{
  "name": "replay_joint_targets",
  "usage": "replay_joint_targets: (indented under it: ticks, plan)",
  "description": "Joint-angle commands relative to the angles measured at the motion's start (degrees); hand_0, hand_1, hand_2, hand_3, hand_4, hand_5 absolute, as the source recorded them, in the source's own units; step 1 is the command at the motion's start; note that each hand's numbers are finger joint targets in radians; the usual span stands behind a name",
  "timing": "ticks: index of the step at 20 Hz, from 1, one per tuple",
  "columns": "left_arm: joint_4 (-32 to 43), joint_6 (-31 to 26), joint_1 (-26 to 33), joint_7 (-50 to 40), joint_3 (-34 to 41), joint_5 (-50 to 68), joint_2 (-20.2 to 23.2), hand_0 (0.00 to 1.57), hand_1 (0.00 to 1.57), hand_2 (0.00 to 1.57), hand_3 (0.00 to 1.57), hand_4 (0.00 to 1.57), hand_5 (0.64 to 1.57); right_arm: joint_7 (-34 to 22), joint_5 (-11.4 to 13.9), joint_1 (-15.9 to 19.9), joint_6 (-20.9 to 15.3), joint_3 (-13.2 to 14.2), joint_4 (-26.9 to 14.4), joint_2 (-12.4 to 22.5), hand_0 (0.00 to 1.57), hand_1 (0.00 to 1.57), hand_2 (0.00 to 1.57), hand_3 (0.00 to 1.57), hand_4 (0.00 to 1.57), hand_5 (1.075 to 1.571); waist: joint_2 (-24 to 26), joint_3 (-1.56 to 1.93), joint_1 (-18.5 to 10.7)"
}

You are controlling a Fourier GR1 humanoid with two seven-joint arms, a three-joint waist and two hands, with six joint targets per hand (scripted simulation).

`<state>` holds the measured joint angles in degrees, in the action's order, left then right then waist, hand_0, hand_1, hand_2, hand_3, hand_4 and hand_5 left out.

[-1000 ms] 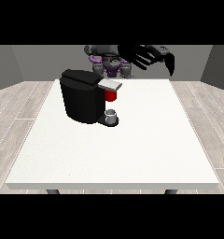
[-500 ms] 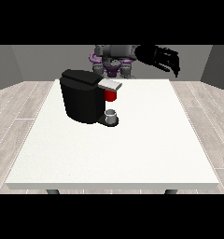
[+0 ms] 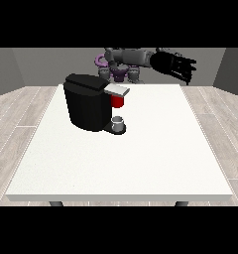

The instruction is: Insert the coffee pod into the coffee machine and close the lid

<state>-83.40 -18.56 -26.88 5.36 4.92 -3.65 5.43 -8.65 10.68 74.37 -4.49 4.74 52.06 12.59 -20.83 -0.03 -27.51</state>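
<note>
The black coffee machine (image 3: 89,106) stands on the left half of the white table (image 3: 155,158). Its grey lid (image 3: 116,90) lies flat over a red part (image 3: 118,101) at the machine's front. A small grey cup (image 3: 119,122) sits on the machine's base below it. I see no loose coffee pod. The black hand at the view's right (image 3: 174,65) hangs in the air above the table's far edge. It is well to the right of the machine and holds nothing, its fingers spread and fairly straight. The other hand does not show.
The robot's grey and purple torso (image 3: 122,62) stands behind the table's far edge. Wooden floor (image 3: 17,119) surrounds the table, and grey walls close the back.
The hand at the view's right has drifted further right, away from the machine. The machine, lid and cup have not moved.
</note>
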Motion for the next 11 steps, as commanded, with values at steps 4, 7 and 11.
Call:
replay_joint_targets:
  ticks: [4,7,11]
  plan:
    - [1.1,-0.7,3.6,-0.6,1.9,1.6,1.2,0.0,0.0,0.0,0.0,0.32,1.571,5.8,-1.4,-3.9,0.8,-1.6,0.2,-5.9,0.0,0.0,0.0,0.0,0.0,1.571,5.5,0.01,4.5]
    - [-1.6,0.9,6.8,-2.8,-0.8,-0.3,-1.0,0.0,0.0,0.0,0.0,0.26,1.571,11.4,-1.4,-8.7,1.3,-3.2,0.2,-8.7,0.0,0.0,0.0,0.0,0.22,1.571,8.9,0.05,5.8]
    - [4.6,1.1,13.6,4.3,2.7,0.1,0.3,0.0,0.0,0.0,0.0,0.27,1.571,12.0,-4.5,-16.4,2.7,-7.8,4.4,-12.4,0.0,0.0,0.0,0.0,0.26,1.571,13.7,0.01,11.8]
